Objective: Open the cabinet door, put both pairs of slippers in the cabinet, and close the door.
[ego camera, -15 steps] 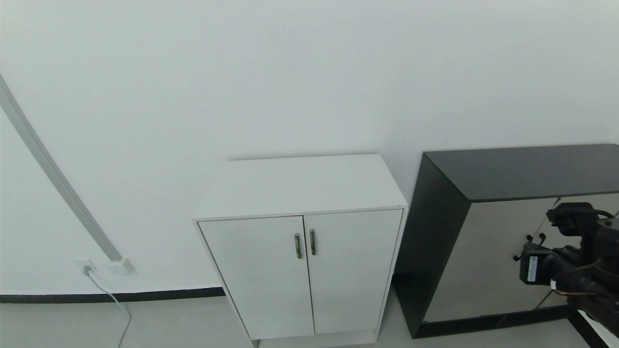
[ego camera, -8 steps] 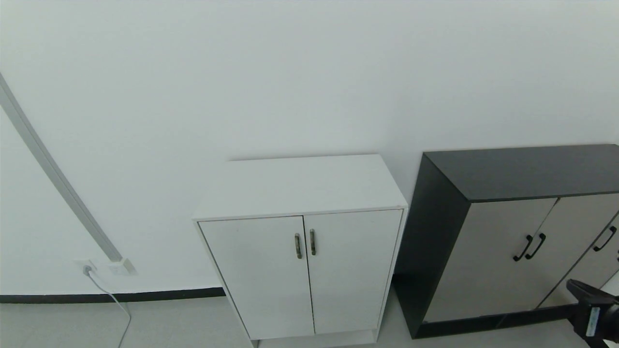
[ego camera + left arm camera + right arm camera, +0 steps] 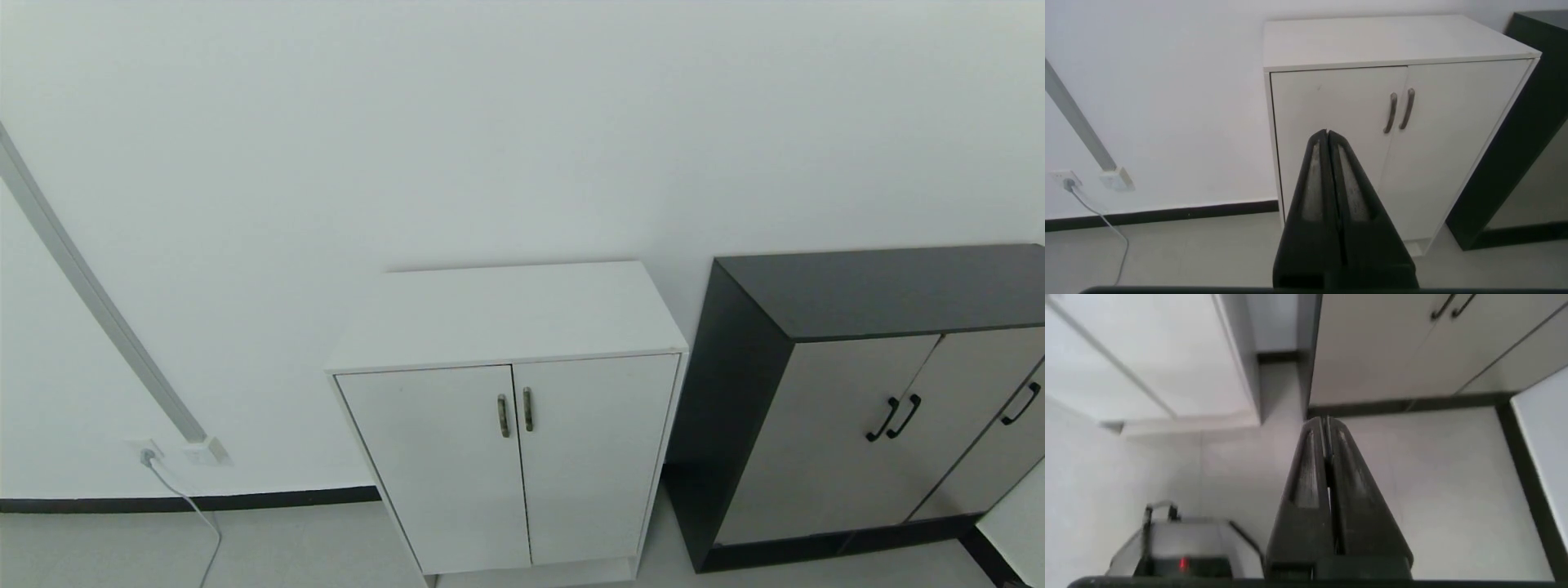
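Standing on the floor (image 3: 310, 547) with its back against the wall (image 3: 522, 122), the white cabinet (image 3: 506, 327) has both doors (image 3: 445, 465) closed flush. Their two metal handles (image 3: 515, 412) hang upright side by side at the middle seam, near the upper edge of the doors. Its flat top is bare.

The left end effector (image 3: 1328, 135) hangs in front of the white cabinet, well apart from it. It points towards the left-hand door, and its fingers are pressed narrowly together with nothing between them. The right end effector (image 3: 1327, 420) is just as narrow, its two fingers touching along their length and holding nothing. It is aimed down at the floor in front of the gap where the white cabinet meets its neighbour.

That neighbour is a black cabinet (image 3: 857, 294), just beside the white one on the right and also against the wall. Its grey doors (image 3: 824, 441) are closed and carry curved black handles (image 3: 894, 416).

Off to the left, a wall socket (image 3: 145, 452) sits low on the wall with a pale cable (image 3: 192, 510) plugged in and trailing down to the floor. A pale conduit (image 3: 90, 294) runs slantwise up the wall from just beside the socket. A black skirting strip (image 3: 188, 499) lines the foot of the wall as far as the white cabinet's left side.
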Motion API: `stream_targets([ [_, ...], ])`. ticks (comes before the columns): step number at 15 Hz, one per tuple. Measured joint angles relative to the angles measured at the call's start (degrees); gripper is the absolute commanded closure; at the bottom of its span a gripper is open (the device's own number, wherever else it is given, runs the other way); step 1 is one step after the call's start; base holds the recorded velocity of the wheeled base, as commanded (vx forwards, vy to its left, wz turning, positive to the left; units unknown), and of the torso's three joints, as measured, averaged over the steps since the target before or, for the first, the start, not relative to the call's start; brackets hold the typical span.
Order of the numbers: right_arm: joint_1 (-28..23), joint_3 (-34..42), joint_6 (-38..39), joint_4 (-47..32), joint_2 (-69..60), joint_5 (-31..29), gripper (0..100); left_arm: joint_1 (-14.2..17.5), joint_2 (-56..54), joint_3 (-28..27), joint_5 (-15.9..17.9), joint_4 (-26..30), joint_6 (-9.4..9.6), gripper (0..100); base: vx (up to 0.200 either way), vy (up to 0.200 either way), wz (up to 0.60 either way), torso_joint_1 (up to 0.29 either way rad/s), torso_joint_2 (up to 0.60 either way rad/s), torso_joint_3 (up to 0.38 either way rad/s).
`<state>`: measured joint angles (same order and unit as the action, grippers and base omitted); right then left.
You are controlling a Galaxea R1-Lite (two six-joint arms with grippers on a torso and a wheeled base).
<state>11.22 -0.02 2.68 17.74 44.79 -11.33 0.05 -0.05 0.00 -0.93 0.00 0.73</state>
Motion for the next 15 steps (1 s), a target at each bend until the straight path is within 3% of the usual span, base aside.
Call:
stream_targets([
  [3,0.02,0.02,0.05,-6.58,-7.34,1.89,100,0.00,0.00,0.00,0.00,0.00,0.05,100,0.000,0.000,0.00,0.000,0.00,0.000],
  [15,-0.02,-0.13,1.69,-16.15,-25.48,1.73,100,-0.02,0.00,0.00,-0.02,0.00,0.02,100,0.000,0.000,0.00,0.000,0.00,0.000],
])
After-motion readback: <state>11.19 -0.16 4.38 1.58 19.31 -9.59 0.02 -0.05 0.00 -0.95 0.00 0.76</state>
